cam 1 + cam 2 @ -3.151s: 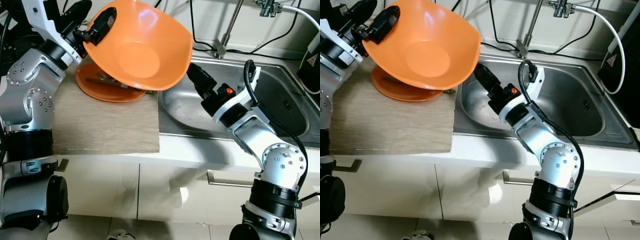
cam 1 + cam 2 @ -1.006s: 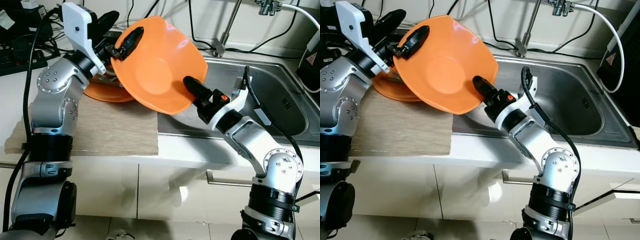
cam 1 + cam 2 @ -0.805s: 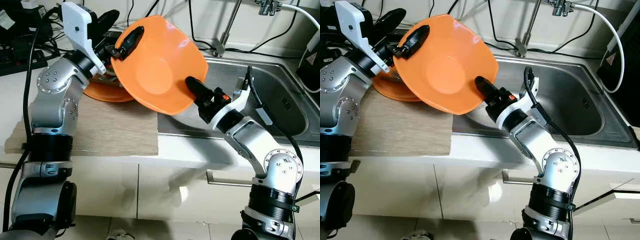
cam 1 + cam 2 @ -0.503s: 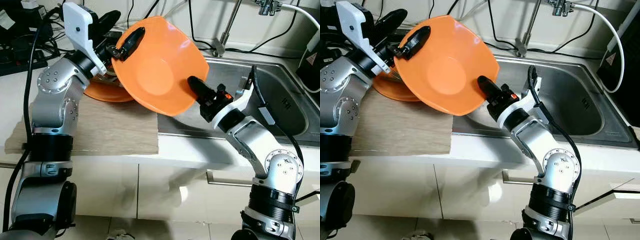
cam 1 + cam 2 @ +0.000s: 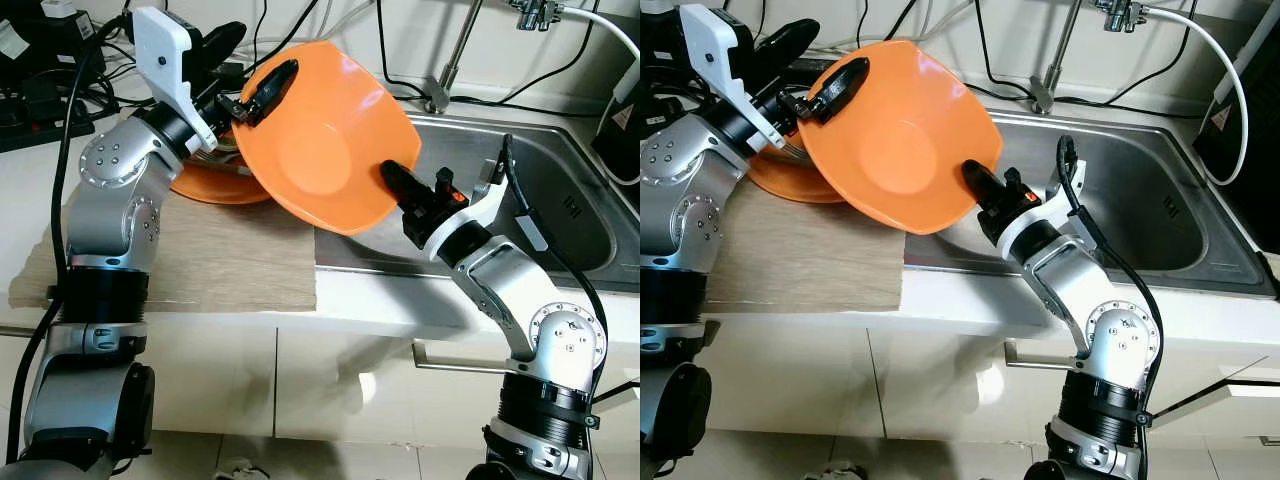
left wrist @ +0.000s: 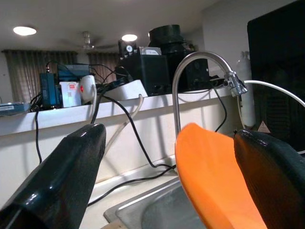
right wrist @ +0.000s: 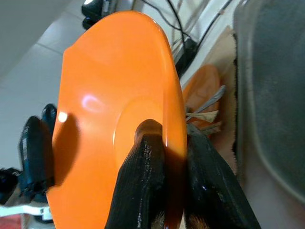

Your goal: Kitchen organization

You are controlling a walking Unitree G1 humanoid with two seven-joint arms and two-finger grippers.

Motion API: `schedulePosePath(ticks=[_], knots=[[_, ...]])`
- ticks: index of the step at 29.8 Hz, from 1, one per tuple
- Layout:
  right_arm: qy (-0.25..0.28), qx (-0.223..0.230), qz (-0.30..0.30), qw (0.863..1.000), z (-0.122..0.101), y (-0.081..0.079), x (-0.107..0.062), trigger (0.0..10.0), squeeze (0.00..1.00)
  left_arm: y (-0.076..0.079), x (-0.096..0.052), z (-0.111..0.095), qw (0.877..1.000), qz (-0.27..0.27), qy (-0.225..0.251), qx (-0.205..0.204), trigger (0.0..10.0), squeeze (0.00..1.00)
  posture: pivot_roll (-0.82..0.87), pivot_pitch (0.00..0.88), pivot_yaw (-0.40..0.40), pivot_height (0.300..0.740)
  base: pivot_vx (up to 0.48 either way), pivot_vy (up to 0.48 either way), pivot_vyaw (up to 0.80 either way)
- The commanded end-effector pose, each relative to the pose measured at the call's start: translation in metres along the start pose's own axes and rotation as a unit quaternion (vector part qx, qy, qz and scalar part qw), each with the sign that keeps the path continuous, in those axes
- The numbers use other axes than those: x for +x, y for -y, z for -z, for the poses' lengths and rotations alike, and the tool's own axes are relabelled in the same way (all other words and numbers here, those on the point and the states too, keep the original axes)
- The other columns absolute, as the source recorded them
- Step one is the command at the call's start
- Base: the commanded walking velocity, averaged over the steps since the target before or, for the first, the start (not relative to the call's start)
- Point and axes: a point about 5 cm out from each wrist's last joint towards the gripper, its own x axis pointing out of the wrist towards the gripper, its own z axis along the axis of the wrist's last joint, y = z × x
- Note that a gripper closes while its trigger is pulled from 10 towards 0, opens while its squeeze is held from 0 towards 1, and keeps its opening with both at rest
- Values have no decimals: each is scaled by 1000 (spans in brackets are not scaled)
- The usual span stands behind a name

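An orange bowl (image 5: 320, 140) hangs tilted on its side over the seam between the wooden mat (image 5: 210, 250) and the sink (image 5: 540, 210). My right gripper (image 5: 390, 178) is shut on its lower rim, one finger inside and one behind, as the right wrist view shows (image 7: 169, 136). My left gripper (image 5: 262, 50) sits at the upper rim with its fingers wide apart. One finger lies over the bowl's inside and the other stands well clear of the bowl (image 6: 214, 176). An orange plate (image 5: 200, 185) with a fork (image 5: 790, 152) on it lies on the mat behind the bowl.
A tall faucet (image 5: 455, 60) rises behind the sink. Black cables (image 5: 500, 95) run along the back wall and a white hose (image 5: 1230, 70) curves at the right. A dark appliance (image 5: 625, 130) stands at the right edge. White cabinet fronts (image 5: 330, 380) lie below the counter.
The bowl has shifted slightly right toward the sink and tipped a little more upright, with my right gripper moving along on its lower rim. The left arm has moved sideways and its gripper has opened.
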Motion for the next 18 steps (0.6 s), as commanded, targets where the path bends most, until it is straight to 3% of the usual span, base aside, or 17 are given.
schedulePosePath(ticks=[1,4,5,8,10,12,14,15,17,18], knots=[[21,-2,-3,1000,-8,-3,-1,0,0,-1,3,-6,1000,-2,11,9,10000,1000,12,25,-63,740,0,0,0],[44,-8,25,999,-15,2,-1,0,0,-3,4,-9,1000,-20,22,9,10000,1000,12,26,-63,740,0,0,0],[63,-14,43,997,-21,5,-1,0,0,-4,4,-13,999,-25,35,-1,10000,0,12,26,-63,740,0,0,0],[130,-38,86,987,-44,13,-2,0,0,-5,5,-22,997,-27,68,-41,10000,0,15,26,-63,740,0,0,0],[144,-41,89,985,-49,13,-3,0,0,-5,5,-23,996,-25,70,-43,10000,0,15,26,-63,740,0,0,0],[190,-87,111,972,-74,13,-9,0,0,-3,3,-21,997,-16,61,-37,10000,0,15,26,-60,740,0,0,0],[205,-233,147,939,-101,6,-16,0,0,0,-3,-10,1000,-13,25,-8,10000,0,12,26,-57,740,0,0,0],[196,-316,164,914,-110,2,-17,0,0,2,-7,-4,1000,-9,4,9,10000,0,12,26,-57,740,0,0,0],[175,-411,186,875,-120,0,-16,0,0,7,-11,4,1000,6,-22,20,10000,0,3,28,-54,740,0,0,0],[163,-446,195,858,-125,1,-13,4196,0,13,-14,9,999,26,-42,12,10000,0,3,28,-53,740,0,0,0]])
